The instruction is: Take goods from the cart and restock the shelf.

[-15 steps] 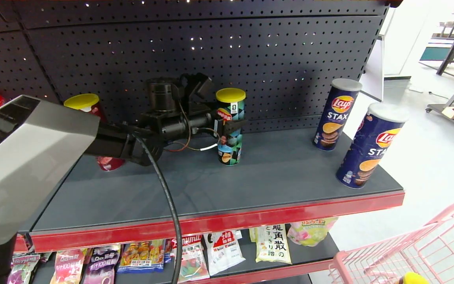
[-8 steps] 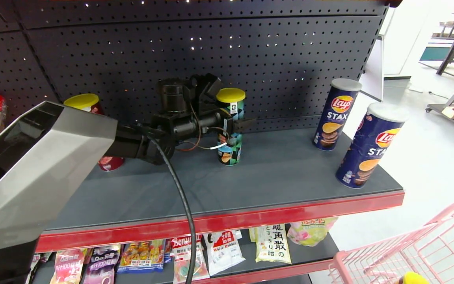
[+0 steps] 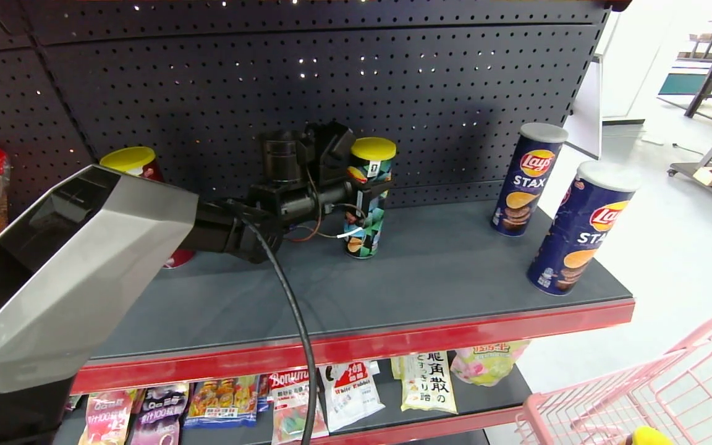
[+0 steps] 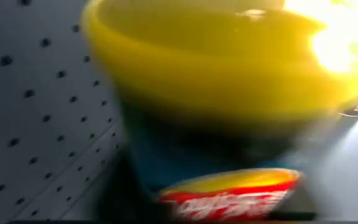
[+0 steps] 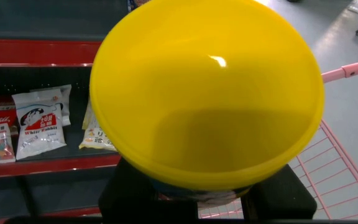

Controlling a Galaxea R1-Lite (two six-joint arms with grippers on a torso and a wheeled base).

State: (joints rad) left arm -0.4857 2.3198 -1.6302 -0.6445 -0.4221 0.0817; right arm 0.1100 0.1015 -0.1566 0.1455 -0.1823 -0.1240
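A teal patterned chip can with a yellow lid stands at the back middle of the grey top shelf, leaning with its top to the right. My left gripper is closing on its upper half, and the same can sits very close in the left wrist view. My right gripper is shut on a second yellow-lidded can, held over the pink cart. That lid peeks in at the head view's bottom edge.
Two blue chip cans stand at the shelf's right end, the nearer one by the front edge. A red can with a yellow lid stands behind my left arm. Snack bags fill the lower shelf. The pink cart is at the lower right.
My left arm has pushed rightward along the shelf. The teal can's top has tipped to the right while its base has stayed put.
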